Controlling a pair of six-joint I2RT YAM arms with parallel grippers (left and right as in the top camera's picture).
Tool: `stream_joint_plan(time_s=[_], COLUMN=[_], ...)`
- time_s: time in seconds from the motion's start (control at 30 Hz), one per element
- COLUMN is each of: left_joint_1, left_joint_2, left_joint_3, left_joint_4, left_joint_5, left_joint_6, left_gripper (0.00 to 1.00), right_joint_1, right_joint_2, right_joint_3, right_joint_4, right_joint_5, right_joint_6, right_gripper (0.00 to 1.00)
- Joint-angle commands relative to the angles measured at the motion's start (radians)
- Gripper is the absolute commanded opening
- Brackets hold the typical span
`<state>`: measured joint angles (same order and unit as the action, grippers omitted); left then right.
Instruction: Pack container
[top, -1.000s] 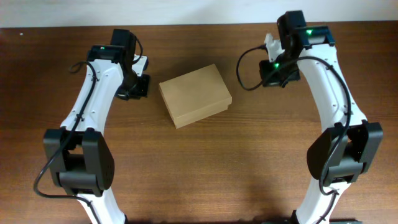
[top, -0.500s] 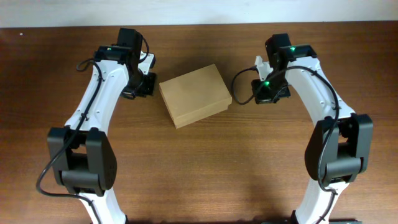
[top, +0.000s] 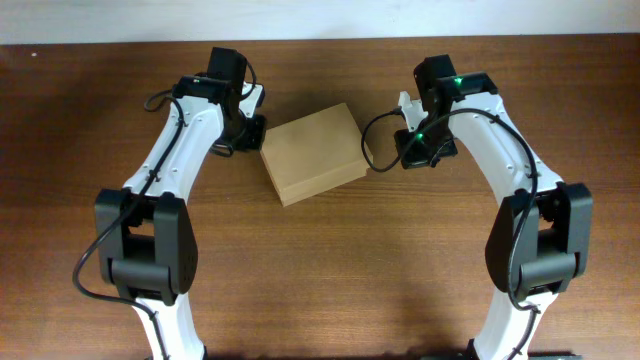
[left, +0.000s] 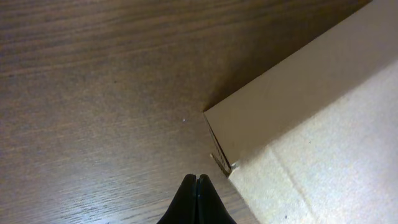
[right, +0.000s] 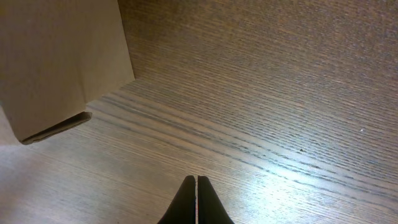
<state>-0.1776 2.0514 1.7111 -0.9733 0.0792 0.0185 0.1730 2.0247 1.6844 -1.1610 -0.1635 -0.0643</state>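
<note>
The container (top: 313, 153) is a plain tan cardboard box with its lid down, lying on the wooden table (top: 320, 270) at centre back. My left gripper (top: 253, 130) is shut and empty, right beside the box's left end; in the left wrist view its tips (left: 196, 182) sit just short of the box's near corner (left: 311, 124). My right gripper (top: 405, 148) is shut and empty, a short gap from the box's right end. In the right wrist view its tips (right: 196, 182) hover over bare wood, with the box (right: 59, 59) at upper left.
A white wall edge (top: 320, 18) runs along the back of the table. Both white arms reach in from the front, one on each side of the box.
Both arms have moved inward toward the box. The left gripper has come up to its left end, the right gripper nearer its right end. The box has not moved.
</note>
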Motion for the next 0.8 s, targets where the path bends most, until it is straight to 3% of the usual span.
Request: stream_joint_plan(time_s=[0.0, 0.77], left_joint_1=[0.001, -0.06], left_joint_2=[0.013, 0.076], left_joint_3=[-0.01, -0.01], left_joint_4=[0.019, 0.06], left_joint_5=[0.025, 0.063], left_joint_6=[-0.027, -0.033], left_gripper=[0.02, 0.02], right_joint_1=[0.006, 0.007], right_joint_2=[-0.004, -0.004], right_joint_3=[-0.006, -0.006], right_joint_4=[0.003, 0.022], right_joint_5=[-0.013, -0.026], right_joint_6=[-0.01, -0.01], right_gripper=[0.04, 0.04])
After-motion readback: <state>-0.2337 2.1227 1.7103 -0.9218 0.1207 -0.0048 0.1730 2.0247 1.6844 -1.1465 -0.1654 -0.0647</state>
